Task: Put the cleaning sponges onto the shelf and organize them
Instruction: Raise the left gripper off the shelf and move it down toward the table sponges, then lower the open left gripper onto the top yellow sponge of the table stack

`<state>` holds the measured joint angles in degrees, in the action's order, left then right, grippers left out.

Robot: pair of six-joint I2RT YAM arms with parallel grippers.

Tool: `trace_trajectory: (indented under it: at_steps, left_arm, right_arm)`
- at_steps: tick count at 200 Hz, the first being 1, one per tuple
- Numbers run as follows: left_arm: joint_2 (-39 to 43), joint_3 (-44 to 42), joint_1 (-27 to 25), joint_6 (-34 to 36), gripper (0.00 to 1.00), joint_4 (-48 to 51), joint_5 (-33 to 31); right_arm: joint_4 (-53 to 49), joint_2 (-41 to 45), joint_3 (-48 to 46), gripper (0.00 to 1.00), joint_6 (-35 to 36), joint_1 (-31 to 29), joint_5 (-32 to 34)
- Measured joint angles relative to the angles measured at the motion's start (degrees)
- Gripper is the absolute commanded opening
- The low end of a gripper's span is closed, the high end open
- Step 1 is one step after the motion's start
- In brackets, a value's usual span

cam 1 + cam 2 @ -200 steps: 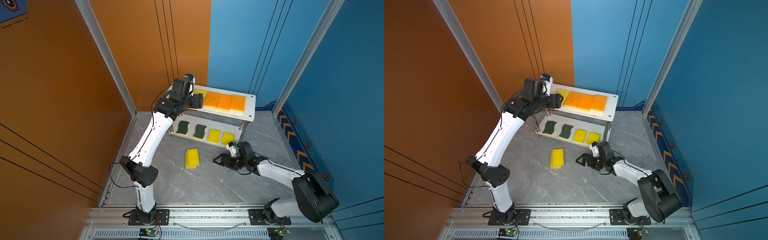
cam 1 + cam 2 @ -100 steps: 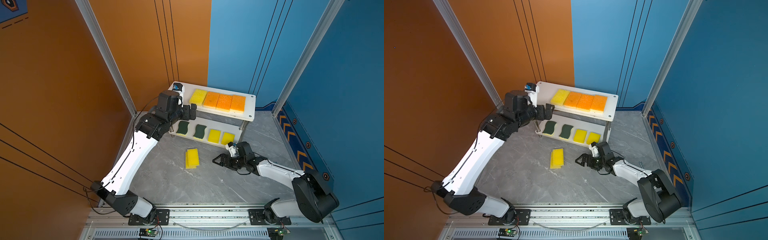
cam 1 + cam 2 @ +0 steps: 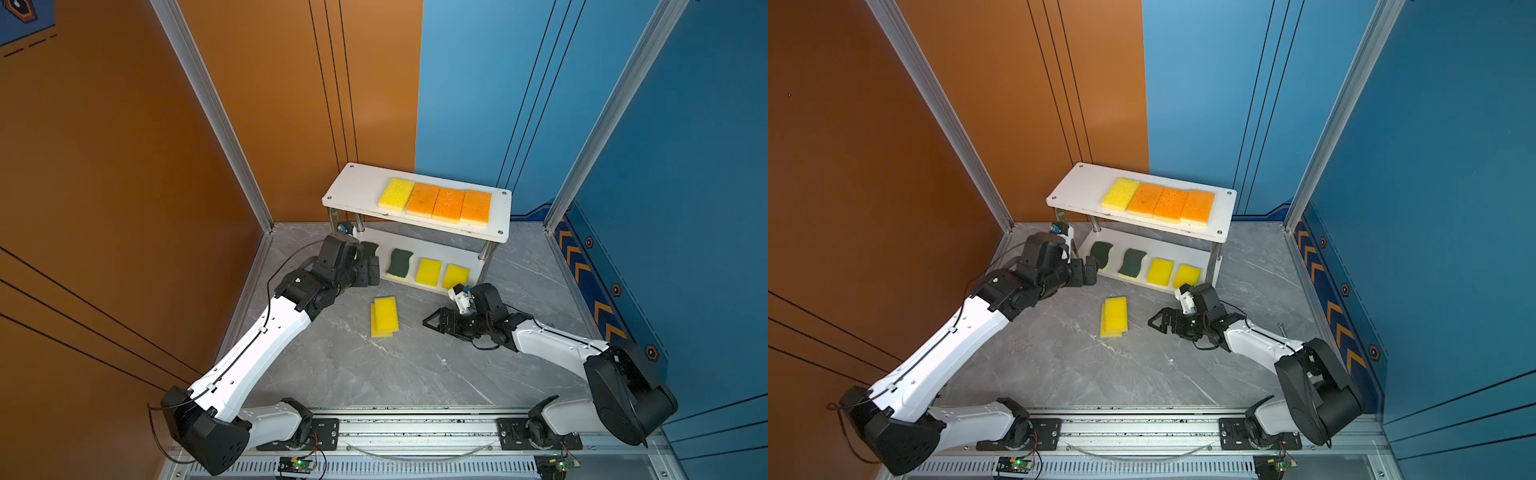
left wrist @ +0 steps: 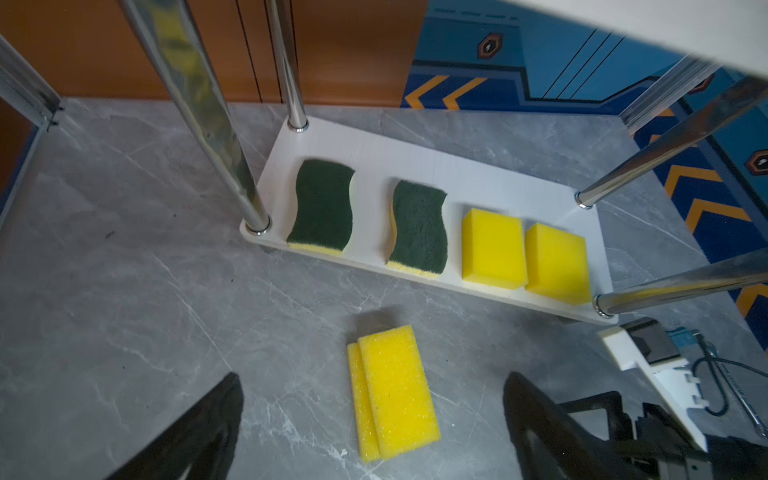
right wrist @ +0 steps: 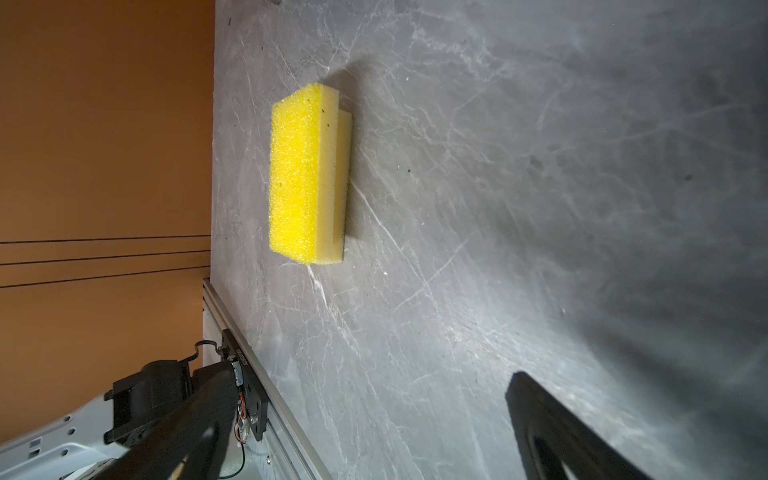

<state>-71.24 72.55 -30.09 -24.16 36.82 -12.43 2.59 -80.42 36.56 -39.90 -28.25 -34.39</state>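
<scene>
Twin overhead views, wrist cameras low — sharing floor sponges (image 4: pixel 392 390)

You are looking into a robot test cell, a lab rig rather than any home or kitchen. Flat orange wall panels (image 3: pixel 124 166) and blue wall panels (image 3: pixel 685 166) box in the space, joined by bare aluminium posts (image 3: pixel 212 112). The grey marble-pattern bench (image 3: pixel 374 374) ends at a metal rail (image 3: pixel 415 428) where both arms are bolted down, with exposed circuit boards (image 3: pixel 297 463) and loose wiring along its front edge.
</scene>
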Motion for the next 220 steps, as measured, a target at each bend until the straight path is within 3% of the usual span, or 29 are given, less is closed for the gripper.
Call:
trace_trajectory:
  at_steps: [89, 220]
  left_arm:
    - [-0.3, -15.0, -2.4, -9.3, 0.97, 0.0, -0.6]
    - [-12.5, -13.2, -11.2, -17.4, 0.98, -0.5, -0.9]
  right_arm:
    - [0.0, -0.7, 0.7, 1.00, 0.0, -0.5, 0.3]
    - [0.0, -2.3, 0.8, 1.00, 0.0, -0.7, 0.6]
